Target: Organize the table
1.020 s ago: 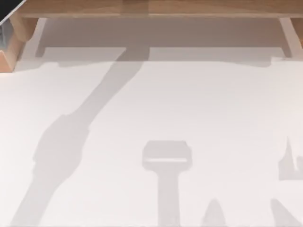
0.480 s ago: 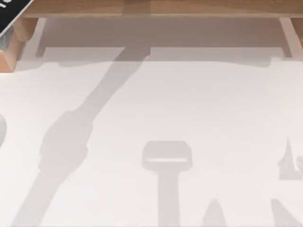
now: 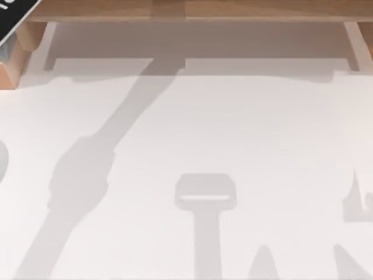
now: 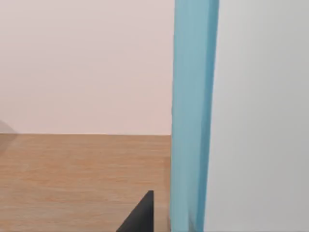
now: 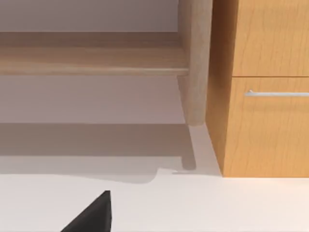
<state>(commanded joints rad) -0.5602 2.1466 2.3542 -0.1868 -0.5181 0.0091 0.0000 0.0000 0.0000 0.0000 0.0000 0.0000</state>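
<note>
The table [image 3: 233,128] is a plain white flat surface, crossed by grey shadows of the arms, with a light wooden frame [image 3: 175,9] along its far edge. A black part with white marks [image 3: 14,14] juts into the top view's far left corner. In the left wrist view a black tip of my left gripper [image 4: 140,215] shows above a wooden surface [image 4: 72,179], beside an upright light-blue panel [image 4: 190,116]. In the right wrist view a black tip of my right gripper [image 5: 91,215] hangs over the white table [image 5: 217,203].
A wooden drawer unit [image 5: 265,121] with a metal handle [image 5: 277,93] stands on the table in the right wrist view. Next to it are a wooden post [image 5: 195,63] and a low shelf [image 5: 91,58]. Wooden uprights [image 3: 17,52] flank the far left corner.
The black part has come into the far left corner of the top view. The long arm shadow has shifted slightly right, and a new shadow shows at the left edge.
</note>
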